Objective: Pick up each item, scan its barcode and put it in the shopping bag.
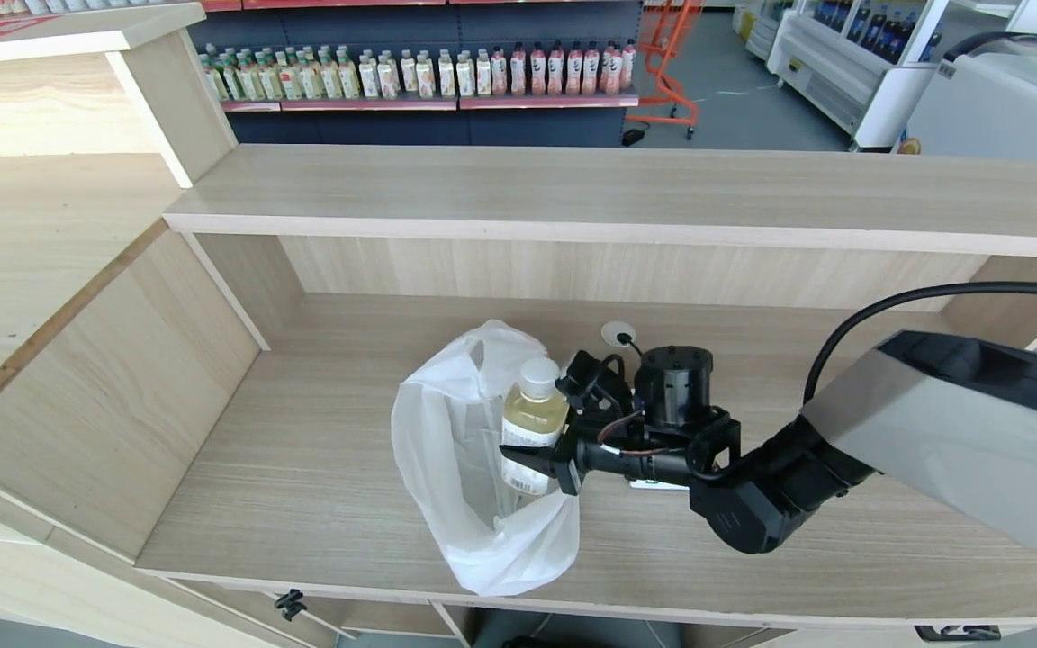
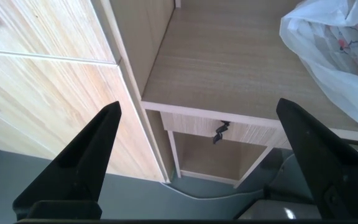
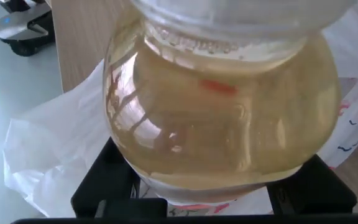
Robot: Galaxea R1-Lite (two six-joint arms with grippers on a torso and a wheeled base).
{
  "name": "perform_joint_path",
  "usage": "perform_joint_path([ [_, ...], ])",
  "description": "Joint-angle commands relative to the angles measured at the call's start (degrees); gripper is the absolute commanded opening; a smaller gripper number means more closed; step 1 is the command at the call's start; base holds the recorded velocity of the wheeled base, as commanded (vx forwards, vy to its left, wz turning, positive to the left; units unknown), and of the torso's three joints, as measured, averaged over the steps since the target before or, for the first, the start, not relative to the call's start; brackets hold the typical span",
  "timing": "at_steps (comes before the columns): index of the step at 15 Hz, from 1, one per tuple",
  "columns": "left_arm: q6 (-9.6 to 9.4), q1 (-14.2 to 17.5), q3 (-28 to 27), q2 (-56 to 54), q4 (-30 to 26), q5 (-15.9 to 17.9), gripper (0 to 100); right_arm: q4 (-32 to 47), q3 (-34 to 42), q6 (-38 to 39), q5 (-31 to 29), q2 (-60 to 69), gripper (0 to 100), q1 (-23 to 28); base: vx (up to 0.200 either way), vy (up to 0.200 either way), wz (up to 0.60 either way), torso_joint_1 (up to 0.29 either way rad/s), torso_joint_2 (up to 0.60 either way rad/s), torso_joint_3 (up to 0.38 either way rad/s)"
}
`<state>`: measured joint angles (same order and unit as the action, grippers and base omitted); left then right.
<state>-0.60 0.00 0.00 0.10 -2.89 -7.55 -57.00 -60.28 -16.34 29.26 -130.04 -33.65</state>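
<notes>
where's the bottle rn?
Head view, centre: the bottle is upright, clamped in the right gripper at the open mouth of the white shopping bag on the wooden counter.

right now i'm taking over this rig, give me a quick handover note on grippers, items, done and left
Right gripper: shut on the bottle, held upright at the open mouth of the shopping bag.
Left gripper: open, holding nothing, off the counter's front left corner.
Bag stands on the counter near its front edge.
Done: bottle picked up and brought to the bag; whether it was scanned cannot be told.
Left: probably lower the bottle in, release it and withdraw the right arm.
</notes>
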Motion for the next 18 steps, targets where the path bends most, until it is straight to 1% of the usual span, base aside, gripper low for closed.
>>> perform_joint_path([
  [1, -0.02, 0.0, 0.0, 0.0, 0.0, 0.0, 100, 0.0, -1.0, -1.4, 0.0, -2.1, 0, 0.2, 0.0, 0.0, 0.0, 0.0, 0.0, 0.0],
  [2, -0.02, 0.0, 0.0, 0.0, 0.0, 0.0, 100, -0.1, -1.0, -1.5, 0.0, -2.1, 0, 0.3, 0.0, 0.0, 0.0, 0.0, 0.0, 0.0],
  [3, -0.02, 0.0, 0.0, 0.0, 0.0, 0.0, 100, -0.1, -0.8, -1.2, 0.1, -1.6, 100, 0.6, 0.0, 0.0, 0.0, 0.0, 0.0, 0.0],
  [4, -0.02, 0.0, 0.0, 0.0, 0.0, 0.0, 100, 0.1, -0.4, -0.2, 0.2, -0.8, 100, 1.0, 0.0, 0.0, 0.0, 0.0, 0.0, 0.0],
  [6, -0.02, 0.0, 0.0, 0.0, 0.0, 0.0, 100, -0.2, 1.0, 6.8, 0.3, 1.9, 100, 1.1, 0.0, 0.0, 0.0, 0.0, 0.0, 0.0],
  [8, -0.02, 0.0, 0.0, 0.0, 0.0, 0.0, 100, 0.1, 3.3, 19.4, 0.4, 8.5, 100, 2.4, 0.0, 0.0, 0.0, 0.0, 0.0, 0.0],
  [9, -0.02, 0.0, 0.0, 0.0, 0.0, 0.0, 100, 0.2, 4.2, 22.0, 0.4, 10.4, 100, 2.5, 0.0, 0.0, 0.0, 0.0, 0.0, 0.0],
  [10, -0.02, 0.0, 0.0, 0.0, 0.0, 0.0, 100, 0.8, 6.8, 25.8, 0.4, 14.2, 100, 3.4, 0.0, 0.0, 0.0, 0.0, 0.0, 0.0],
  [11, -0.02, 0.0, 0.0, 0.0, 0.0, 0.0, 100, 2.6, 9.9, 27.2, 1.0, 18.7, 100, 4.2, 0.0, 0.0, 0.0, 0.0, 0.0, 0.0],
  [12, -0.02, 0.0, 0.0, 0.0, 0.0, 0.0, 100, 8.9, 16.4, 26.8, 2.5, 28.0, 100, 6.4, 0.0, 0.0, 0.0, 0.0, 0.0, 0.0],
  [13, -0.02, 0.0, 0.0, 0.0, 0.0, 0.0, 100, 10.4, 17.7, 26.7, 2.8, 30.4, 100, 6.7, 0.0, 0.0, 0.0, 0.0, 0.0, 0.0],
  [14, -0.02, 0.0, 0.0, 0.0, 0.0, 0.0, 100, 16.0, 21.9, 27.6, 4.9, 40.5, 100, 8.5, 0.0, 0.0, 0.0, 0.0, 0.0, 0.0],
  [16, -0.02, 0.0, 0.0, 0.0, 0.0, 0.0, 100, 24.2, 23.7, 28.8, 4.9, 50.4, 100, 11.0, 0.0, 0.0, 0.0, 0.0, 0.0, 0.0],
  [17, -0.02, 0.0, 0.0, 0.0, 0.0, 0.0, 100, 27.6, 23.5, 28.6, 4.8, 53.1, 100, 12.7, 0.0, 0.0, 0.0, 0.0, 0.0, 0.0],
  [18, -0.02, 0.0, 0.0, 0.0, 0.0, 0.0, 100, 33.0, 23.4, 28.2, 4.8, 57.4, 100, 15.2, 0.0, 0.0, 0.0, 0.0, 0.0, 0.0],
])
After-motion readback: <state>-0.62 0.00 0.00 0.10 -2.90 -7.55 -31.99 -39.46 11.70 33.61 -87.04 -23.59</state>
